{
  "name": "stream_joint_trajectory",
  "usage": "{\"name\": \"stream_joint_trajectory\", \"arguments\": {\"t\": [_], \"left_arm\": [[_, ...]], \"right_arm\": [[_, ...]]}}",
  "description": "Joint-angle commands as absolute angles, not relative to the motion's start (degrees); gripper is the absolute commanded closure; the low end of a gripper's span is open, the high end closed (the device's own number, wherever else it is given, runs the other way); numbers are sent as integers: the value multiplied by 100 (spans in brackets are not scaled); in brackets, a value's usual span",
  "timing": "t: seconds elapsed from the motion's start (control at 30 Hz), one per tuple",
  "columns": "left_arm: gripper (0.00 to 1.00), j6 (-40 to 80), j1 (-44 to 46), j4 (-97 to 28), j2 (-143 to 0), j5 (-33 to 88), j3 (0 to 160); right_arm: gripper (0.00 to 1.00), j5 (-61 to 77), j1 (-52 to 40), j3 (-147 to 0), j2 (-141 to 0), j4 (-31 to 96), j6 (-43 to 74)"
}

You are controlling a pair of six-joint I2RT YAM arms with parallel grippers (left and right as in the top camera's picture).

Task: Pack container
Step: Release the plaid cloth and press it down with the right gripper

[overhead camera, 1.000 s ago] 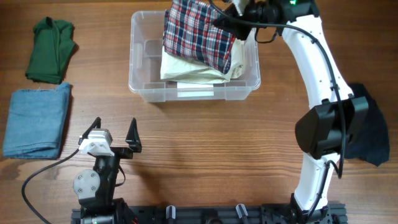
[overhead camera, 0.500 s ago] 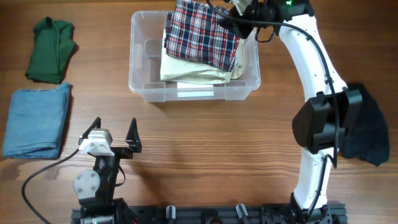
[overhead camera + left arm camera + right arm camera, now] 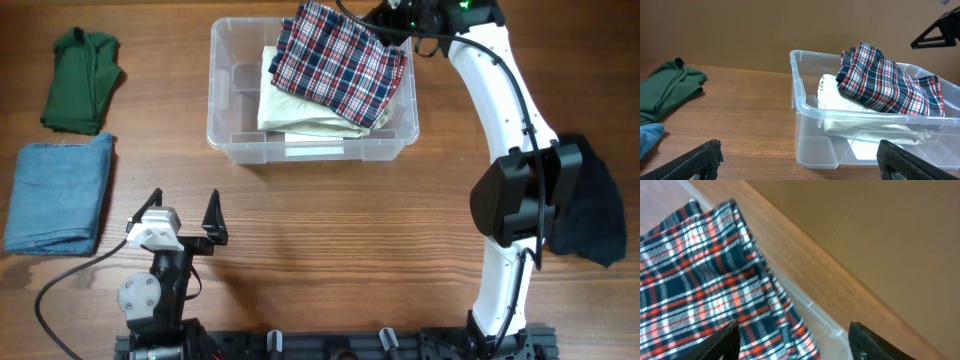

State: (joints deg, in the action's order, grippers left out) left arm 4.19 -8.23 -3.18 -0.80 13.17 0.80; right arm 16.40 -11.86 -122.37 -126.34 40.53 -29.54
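The container [image 3: 232,112] sits on the counter [image 3: 330,230] in the upper middle of the overhead frame, upright and open-topped. Its left part is bare. Its right part holds a folded cream garment [image 3: 300,108], lying flat on the bottom. A red, white and navy plaid garment [image 3: 340,62] lies across the cream one, skewed, and rises above the rim. In the overhead view its upper corner laps over the far rim.

The right gripper [image 3: 392,20] is at the container's upper right corner, just above the plaid garment. The right wrist view shows its jaws standing apart, with the plaid cloth lying below them and nothing pinched between them.

The left gripper [image 3: 185,215] is in the lower left of the overhead frame, well apart from the container. Its jaws are spread wide and hold nothing. It faces the container's near wall.

On the counter at upper left lies a crumpled green garment [image 3: 82,80]. A folded blue garment [image 3: 60,195] lies just below it. A dark garment [image 3: 592,215] lies at the right edge, partly behind the right arm.
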Motion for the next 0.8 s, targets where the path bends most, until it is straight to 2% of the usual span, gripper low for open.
{"name": "stream_joint_trajectory", "arguments": {"t": [0.0, 0.17, 0.3, 0.33, 0.37, 0.77], "left_arm": [[0, 493, -849, -318, -38, 1258, 32], [0, 493, -849, -318, -38, 1258, 32], [0, 495, -849, -318, -38, 1258, 32], [0, 493, -849, -318, -38, 1258, 32], [0, 493, -849, -318, -38, 1258, 32], [0, 493, -849, -318, -38, 1258, 32]], "right_arm": [[37, 1981, -1310, -12304, -12554, 4281, -2580], [57, 2735, -1573, -12304, -12486, 4418, -2373], [81, 2453, -1962, -12304, -12527, 4235, -2320], [91, 2255, -2073, -12302, -12534, 4082, -2165], [96, 2132, -2134, -12302, -12538, 3981, -2071], [96, 1024, -2556, -12302, -13144, 3020, -1135]]}}
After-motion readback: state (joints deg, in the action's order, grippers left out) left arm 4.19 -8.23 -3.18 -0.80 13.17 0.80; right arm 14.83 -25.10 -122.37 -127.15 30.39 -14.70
